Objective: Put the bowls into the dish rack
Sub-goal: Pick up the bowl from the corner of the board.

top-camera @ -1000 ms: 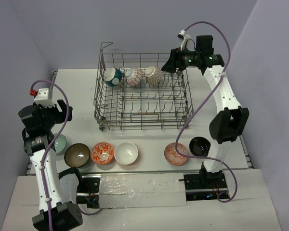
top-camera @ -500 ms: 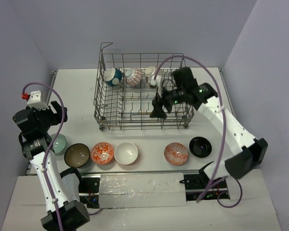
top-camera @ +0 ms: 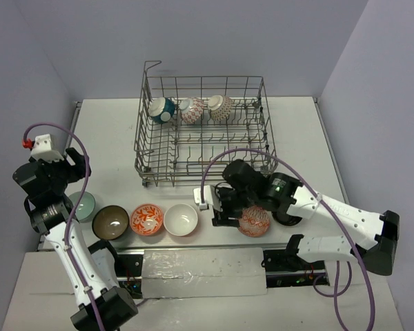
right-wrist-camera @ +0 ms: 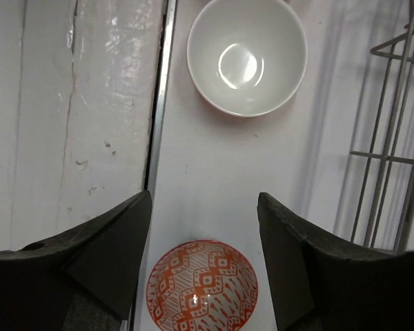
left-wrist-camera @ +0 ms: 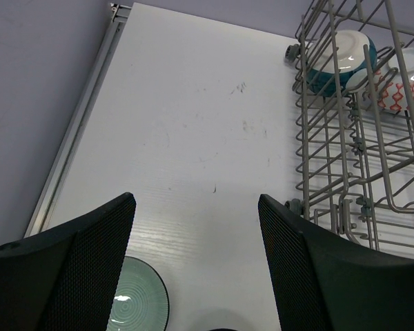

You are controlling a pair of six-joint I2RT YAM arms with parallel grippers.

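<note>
The right gripper (right-wrist-camera: 204,200) is hanging open just above the small round red-patterned bowl (right-wrist-camera: 201,286), which is sitting on the white table (right-wrist-camera: 214,165) under it. The round white bowl (right-wrist-camera: 247,54) is lying just ahead. The left gripper (left-wrist-camera: 194,203) is hanging open too, near the pale green round bowl (left-wrist-camera: 141,303).

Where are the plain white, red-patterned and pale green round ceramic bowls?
plain white round ceramic bowl (right-wrist-camera: 247,55), right wrist view, inner bottom.
red-patterned round ceramic bowl (right-wrist-camera: 202,293), right wrist view, patterned inside.
pale green round ceramic bowl (left-wrist-camera: 141,303), left wrist view, ribbed inside.
</note>
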